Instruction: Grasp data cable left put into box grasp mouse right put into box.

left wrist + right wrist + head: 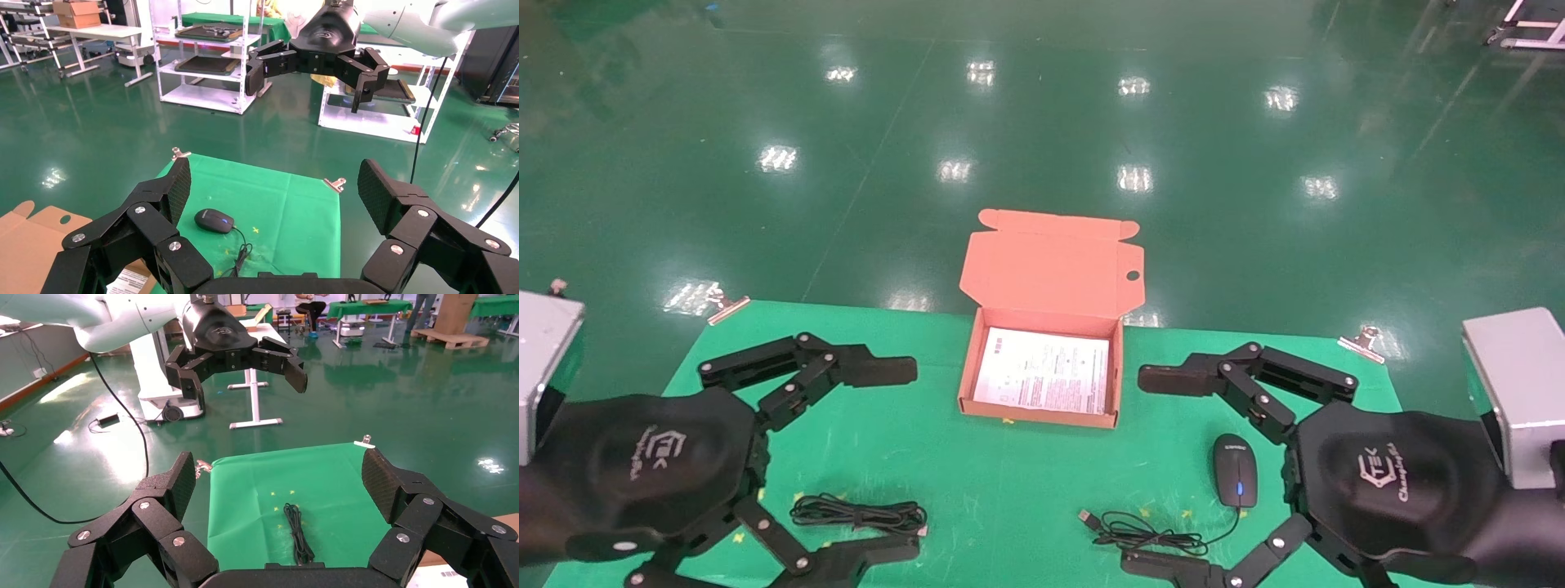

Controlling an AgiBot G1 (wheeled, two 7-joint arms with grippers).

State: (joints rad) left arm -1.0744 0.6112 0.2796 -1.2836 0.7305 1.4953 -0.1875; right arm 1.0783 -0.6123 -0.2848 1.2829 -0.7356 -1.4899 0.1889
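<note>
The data cable (858,514) lies bundled on the green cloth at the front left, between the fingers of my open left gripper (895,461), which hovers above it. The right wrist view also shows the cable (298,533). The black mouse (1236,480), blue light on, lies at the front right with its thin wire (1148,535) coiled beside it. My open right gripper (1152,472) hovers just right of it. The mouse also shows in the left wrist view (214,220). The salmon-orange box (967,367) stands open mid-table, its lid (1050,269) raised.
A printed leaflet (1042,380) lies flat in the box. Metal clips (727,304) (1361,339) hold the cloth at the far corners. The table ends just behind the box. White shelf racks (208,55) stand on the floor beyond.
</note>
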